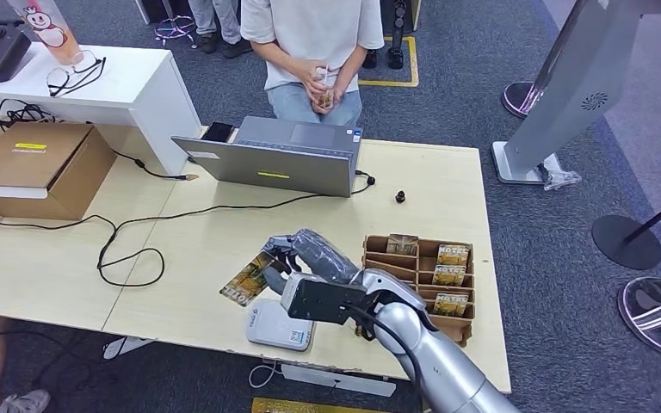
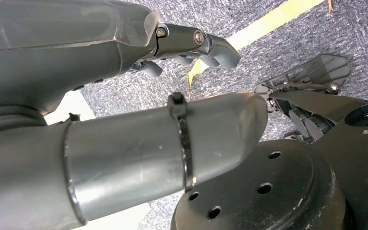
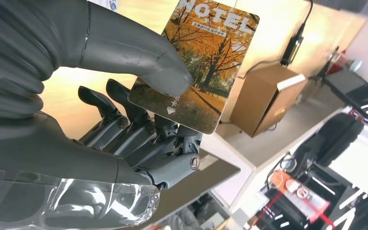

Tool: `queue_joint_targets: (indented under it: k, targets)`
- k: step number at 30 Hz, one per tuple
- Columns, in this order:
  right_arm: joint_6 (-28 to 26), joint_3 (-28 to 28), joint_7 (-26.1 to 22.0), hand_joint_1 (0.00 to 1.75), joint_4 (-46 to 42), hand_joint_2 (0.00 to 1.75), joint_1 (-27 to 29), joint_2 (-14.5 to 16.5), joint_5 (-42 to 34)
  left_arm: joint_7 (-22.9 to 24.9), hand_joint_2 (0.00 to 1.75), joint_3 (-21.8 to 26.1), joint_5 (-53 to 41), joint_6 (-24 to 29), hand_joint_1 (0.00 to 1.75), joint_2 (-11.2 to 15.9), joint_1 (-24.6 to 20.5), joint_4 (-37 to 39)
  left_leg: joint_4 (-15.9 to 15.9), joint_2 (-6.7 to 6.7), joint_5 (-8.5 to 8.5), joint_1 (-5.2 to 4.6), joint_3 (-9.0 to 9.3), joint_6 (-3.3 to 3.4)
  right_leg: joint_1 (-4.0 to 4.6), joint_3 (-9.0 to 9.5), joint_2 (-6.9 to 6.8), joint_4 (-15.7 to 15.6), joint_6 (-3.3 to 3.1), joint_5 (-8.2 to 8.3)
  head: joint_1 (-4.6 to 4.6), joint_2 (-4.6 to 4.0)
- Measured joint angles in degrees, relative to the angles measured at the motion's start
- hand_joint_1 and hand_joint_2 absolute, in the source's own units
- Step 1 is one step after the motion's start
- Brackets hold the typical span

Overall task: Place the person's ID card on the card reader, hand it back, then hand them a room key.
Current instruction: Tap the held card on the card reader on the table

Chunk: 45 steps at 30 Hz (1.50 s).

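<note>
We saw the right hand point(image 1: 297, 262) over the table's point(image 1: 198, 249) near edge, holding a card point(image 1: 248, 280) that jutted to its left. The reader point(image 1: 279, 325) lay just before the hand, at the edge. The organizer point(image 1: 422, 284) with more cards sat to the right. The laptop point(image 1: 280, 155) stood at the far edge, the person point(image 1: 314, 52) behind it. A box point(image 1: 43, 168) lay far left, with cables point(image 1: 129, 241) between.

Open laptop point(image 1: 280, 155) mid-table; cardboard box point(image 1: 39, 168) far left; glasses point(image 1: 73, 76) on white counter point(image 1: 129, 90).
</note>
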Motion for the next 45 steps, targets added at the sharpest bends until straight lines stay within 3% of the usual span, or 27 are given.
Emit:
queue_joint_targets:
  k: [18,45]
  targets:
    - [1.9,5.2,2.1,1.75,5.8,1.75,-1.8,0.0,-0.1,0.0,0.0,0.0,0.8,-1.2,0.0,-0.2,0.2,0.0,0.0,-0.01,0.0,0.0,-0.01,0.0,0.0,0.0,0.0,0.0,0.0,0.0,0.0,0.0]
    - [0.8,8.2,6.6,1.75,11.2,1.75,-2.9,0.5,0.3,0.3,0.0,0.0,1.0,-2.0,0.0,-0.6,0.2,0.0,0.0,-0.01,0.0,0.0,0.0,0.0,0.0,0.0,0.0,0.0,0.0,0.0,0.0,0.0]
